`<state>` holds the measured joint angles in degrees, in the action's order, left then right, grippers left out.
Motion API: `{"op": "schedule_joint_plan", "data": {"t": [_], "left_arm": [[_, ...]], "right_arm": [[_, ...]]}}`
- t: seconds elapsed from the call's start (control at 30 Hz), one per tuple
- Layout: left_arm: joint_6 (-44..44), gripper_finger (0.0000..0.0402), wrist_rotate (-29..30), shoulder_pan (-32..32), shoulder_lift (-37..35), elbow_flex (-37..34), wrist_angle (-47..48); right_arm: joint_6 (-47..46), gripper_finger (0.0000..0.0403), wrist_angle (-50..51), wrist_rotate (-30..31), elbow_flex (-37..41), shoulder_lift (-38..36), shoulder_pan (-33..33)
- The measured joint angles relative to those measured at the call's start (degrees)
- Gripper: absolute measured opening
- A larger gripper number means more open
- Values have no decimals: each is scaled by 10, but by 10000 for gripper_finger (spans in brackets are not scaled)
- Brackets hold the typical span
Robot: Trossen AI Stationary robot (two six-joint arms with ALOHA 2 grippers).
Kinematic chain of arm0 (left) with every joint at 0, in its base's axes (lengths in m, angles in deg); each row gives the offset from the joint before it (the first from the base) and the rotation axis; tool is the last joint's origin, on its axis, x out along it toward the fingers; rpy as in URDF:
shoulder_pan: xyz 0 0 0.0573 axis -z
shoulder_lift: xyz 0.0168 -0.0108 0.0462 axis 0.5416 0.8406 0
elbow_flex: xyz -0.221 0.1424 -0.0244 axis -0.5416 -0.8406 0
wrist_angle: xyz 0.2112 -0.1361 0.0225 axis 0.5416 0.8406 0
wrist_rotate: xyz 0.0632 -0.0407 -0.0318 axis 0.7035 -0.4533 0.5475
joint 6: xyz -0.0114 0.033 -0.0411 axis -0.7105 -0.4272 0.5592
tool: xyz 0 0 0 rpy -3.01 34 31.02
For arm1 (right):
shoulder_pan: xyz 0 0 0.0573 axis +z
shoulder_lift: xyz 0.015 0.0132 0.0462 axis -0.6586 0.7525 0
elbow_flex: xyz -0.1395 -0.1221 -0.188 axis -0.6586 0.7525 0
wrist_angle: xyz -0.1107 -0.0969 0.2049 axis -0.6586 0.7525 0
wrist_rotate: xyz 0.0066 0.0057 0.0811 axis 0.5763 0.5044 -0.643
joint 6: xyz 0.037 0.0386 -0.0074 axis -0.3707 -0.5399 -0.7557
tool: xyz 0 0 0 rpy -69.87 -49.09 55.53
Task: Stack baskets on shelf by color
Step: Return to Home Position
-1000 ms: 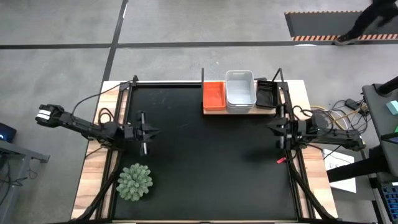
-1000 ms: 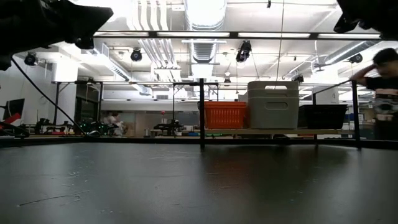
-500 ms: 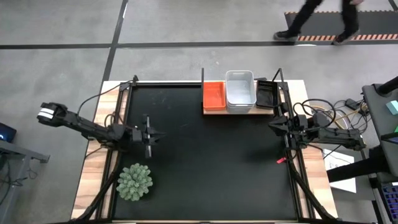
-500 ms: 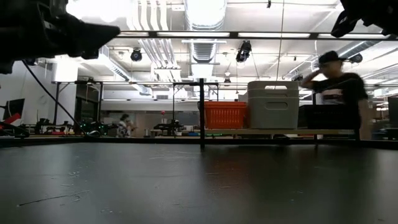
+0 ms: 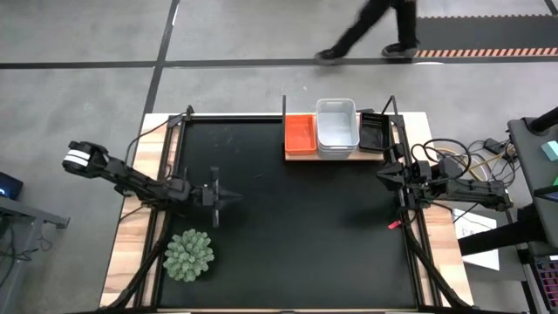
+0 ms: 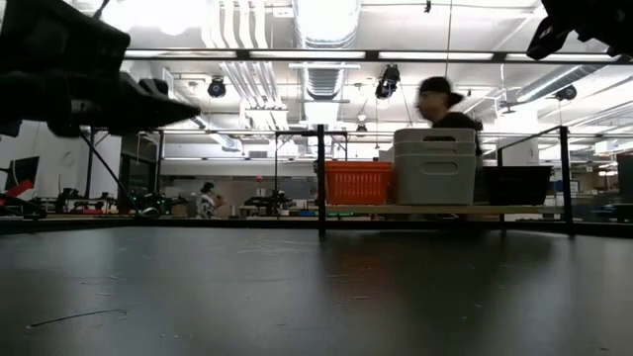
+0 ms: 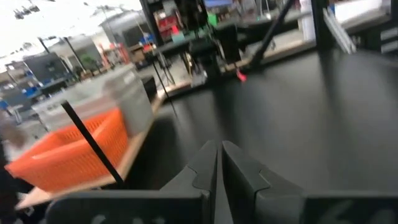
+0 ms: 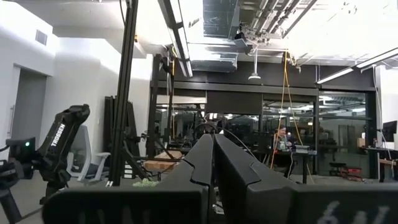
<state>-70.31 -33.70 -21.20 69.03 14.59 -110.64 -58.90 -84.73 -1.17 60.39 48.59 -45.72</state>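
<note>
Orange baskets (image 5: 300,133), white baskets (image 5: 336,127) and black baskets (image 5: 373,131) sit side by side on the shelf (image 5: 301,156), near the right claw (image 5: 383,177) and well apart from the left claw (image 5: 234,197). Both claws are clenched and empty. The baskets are judged light, rigid, slick plastic; grip a rim wall.

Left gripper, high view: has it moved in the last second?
Yes. Against the fixed green plant, the left gripper has shifted toward the table's middle.
</note>
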Motion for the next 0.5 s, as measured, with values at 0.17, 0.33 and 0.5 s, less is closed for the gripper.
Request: {"op": "schedule_joint_plan", "data": {"t": [0.17, 0.33, 0.5], "left_arm": [[0, 8, 0, 0, 55, 0, 0], [0, 8, 0, 0, 108, 0, 0], [0, 8, 0, 0, 159, 1, 0]], "right_arm": [[0, 9, 0, 0, 0, 0, 0], [1, 9, 0, 0, 0, 0, 0], [1, 9, 0, 0, 0, 0, 0]]}}
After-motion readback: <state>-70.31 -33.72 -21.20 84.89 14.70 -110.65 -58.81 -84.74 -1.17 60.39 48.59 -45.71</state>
